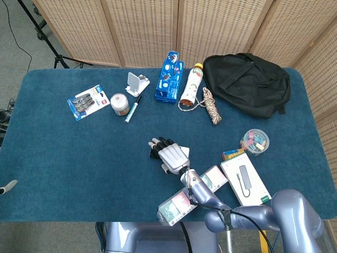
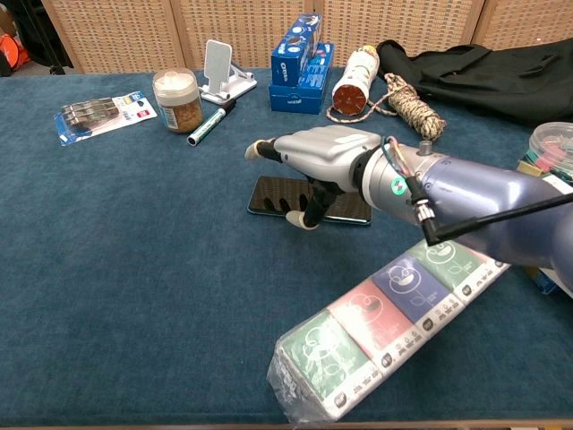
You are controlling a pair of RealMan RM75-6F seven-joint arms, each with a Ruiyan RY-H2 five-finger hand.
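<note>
Now our right hand (image 2: 324,154) hovers flat above the black smartphone (image 2: 273,195).
We hold nothing: fingers (image 1: 159,142) stretched forward and slightly apart, thumb hanging toward the phone, which lies flat on the blue tablecloth (image 2: 134,269), its screen partly hidden.

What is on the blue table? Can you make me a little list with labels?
right hand: flat, fingers apart, palm down above the phone, holding nothing
phone: black, lying flat on the table, partly hidden under the hand
left hand: not in view
tissue packs: long wrapped row near the front edge
white box: by the tissue packs
back row: jar, marker, blue boxes, bottle, rope, black bag
</note>
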